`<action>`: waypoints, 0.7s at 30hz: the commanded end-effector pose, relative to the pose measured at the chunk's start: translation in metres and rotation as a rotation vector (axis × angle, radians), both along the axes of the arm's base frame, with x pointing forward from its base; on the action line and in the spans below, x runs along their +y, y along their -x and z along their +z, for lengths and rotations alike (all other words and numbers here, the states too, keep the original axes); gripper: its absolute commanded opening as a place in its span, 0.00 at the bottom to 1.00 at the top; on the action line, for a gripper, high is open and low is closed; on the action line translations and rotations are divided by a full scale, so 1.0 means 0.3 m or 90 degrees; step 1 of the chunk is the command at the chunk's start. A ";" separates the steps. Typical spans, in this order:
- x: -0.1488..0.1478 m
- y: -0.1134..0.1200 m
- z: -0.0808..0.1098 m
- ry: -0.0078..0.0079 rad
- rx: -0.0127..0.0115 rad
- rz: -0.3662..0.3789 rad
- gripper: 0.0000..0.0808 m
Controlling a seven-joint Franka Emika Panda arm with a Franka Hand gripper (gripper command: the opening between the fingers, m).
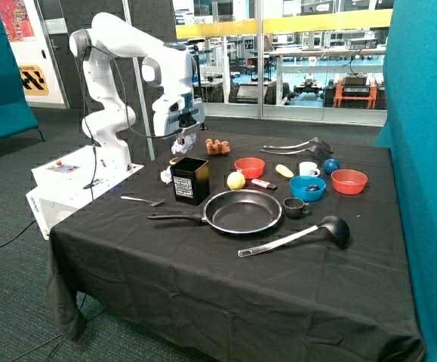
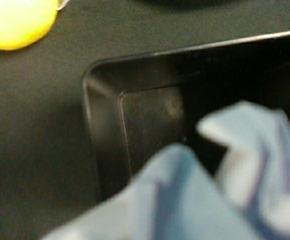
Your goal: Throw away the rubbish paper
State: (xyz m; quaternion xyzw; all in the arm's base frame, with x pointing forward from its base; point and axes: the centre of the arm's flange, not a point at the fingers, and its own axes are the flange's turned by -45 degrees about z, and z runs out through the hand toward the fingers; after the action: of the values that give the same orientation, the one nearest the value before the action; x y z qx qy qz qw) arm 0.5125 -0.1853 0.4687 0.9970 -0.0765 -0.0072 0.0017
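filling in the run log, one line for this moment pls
gripper: shut on paper wad | above black box | second wad on table beside box

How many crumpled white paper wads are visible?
2. One crumpled white paper wad is held in the gripper above the black box; the other wad lies on the table beside the box.
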 end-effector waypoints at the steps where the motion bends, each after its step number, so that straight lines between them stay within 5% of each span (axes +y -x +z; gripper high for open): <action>1: -0.021 0.012 -0.067 -0.0014 -0.0093 0.005 0.00; 21: 0.054 -0.075 -0.127 -0.0017 -0.0093 0.046 0.00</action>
State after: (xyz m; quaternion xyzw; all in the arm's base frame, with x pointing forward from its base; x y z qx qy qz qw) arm 0.5200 -0.1772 0.4353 0.9985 -0.0548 0.0016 0.0004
